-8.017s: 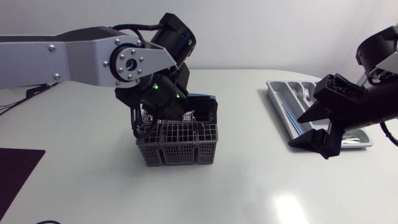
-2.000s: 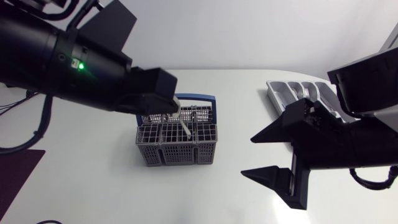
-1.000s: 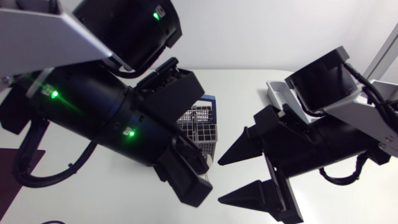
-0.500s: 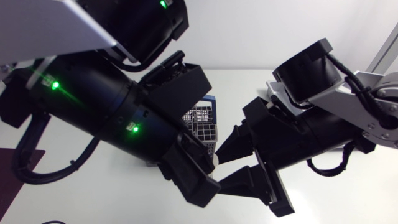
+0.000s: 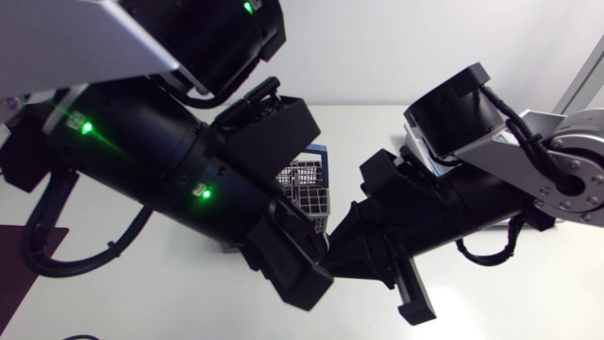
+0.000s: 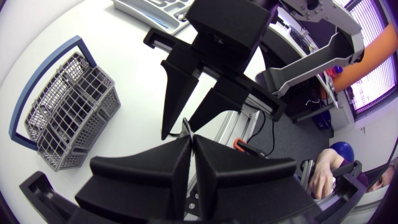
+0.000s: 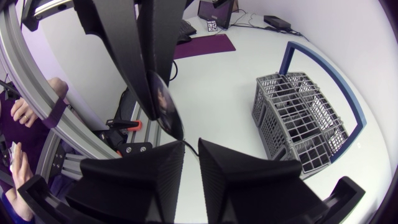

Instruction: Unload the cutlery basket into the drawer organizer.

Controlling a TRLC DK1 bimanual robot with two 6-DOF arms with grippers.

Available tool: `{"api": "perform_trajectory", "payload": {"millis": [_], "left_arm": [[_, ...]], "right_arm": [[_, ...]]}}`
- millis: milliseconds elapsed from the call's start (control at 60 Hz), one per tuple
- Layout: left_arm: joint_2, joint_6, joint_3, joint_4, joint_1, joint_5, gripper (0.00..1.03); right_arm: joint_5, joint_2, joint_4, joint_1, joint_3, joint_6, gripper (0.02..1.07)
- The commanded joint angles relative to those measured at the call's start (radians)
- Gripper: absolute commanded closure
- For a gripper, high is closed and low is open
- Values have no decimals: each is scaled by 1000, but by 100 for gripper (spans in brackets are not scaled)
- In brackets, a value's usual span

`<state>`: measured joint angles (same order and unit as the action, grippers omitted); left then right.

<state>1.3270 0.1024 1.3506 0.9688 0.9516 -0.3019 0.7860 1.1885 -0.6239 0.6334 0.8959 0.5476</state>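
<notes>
Black right gripper narrowed its wide fingers around the shiny metal spoon. Black left gripper held it pinched between its fingers. Handover looked imminent, though right-side contact was unclear.

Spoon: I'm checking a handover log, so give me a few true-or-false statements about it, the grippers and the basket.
1. The left gripper is shut on the spoon. True.
2. The spoon stands in the basket. False: it is held in the air, away from the basket.
3. The basket stands upright on the table. True.
4. The right gripper holds the basket's handle. False: it is raised at the spoon's bowl end, facing the left gripper.
</notes>
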Motion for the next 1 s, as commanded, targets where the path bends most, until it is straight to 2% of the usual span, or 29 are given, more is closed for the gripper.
{"api": "perform_trajectory", "payload": {"millis": [0, 67, 100, 200, 333, 433, 533, 717, 983], "left_arm": [[12, -21, 25, 8, -13, -11, 91], [9, -18, 25, 11, -17, -11, 69], [8, -17, 25, 13, -22, -11, 62], [3, -6, 27, 15, -39, -13, 48], [-2, 14, 35, 16, -56, -13, 20], [-2, 43, 55, 16, -93, -13, 9], [0, 74, 67, 13, -146, -13, 5], [15, 168, 94, -1, -241, -13, 5], [43, 249, 120, 30, -396, 1, 5]], "right_arm": [[7, 17, 6, 5, 6, 8, 102], [7, 16, 3, 5, 3, 6, 102], [7, 14, 3, 5, 1, 6, 102], [7, 11, 1, 5, 0, 5, 102], [-1, 10, 0, 3, -5, -2, 102], [-7, 5, -2, -1, -11, -6, 102], [-14, 0, -8, -9, -15, -8, 102], [-48, -12, -30, -52, -25, -6, 102], [-110, -41, -69, -215, -14, 26, 102]]}}
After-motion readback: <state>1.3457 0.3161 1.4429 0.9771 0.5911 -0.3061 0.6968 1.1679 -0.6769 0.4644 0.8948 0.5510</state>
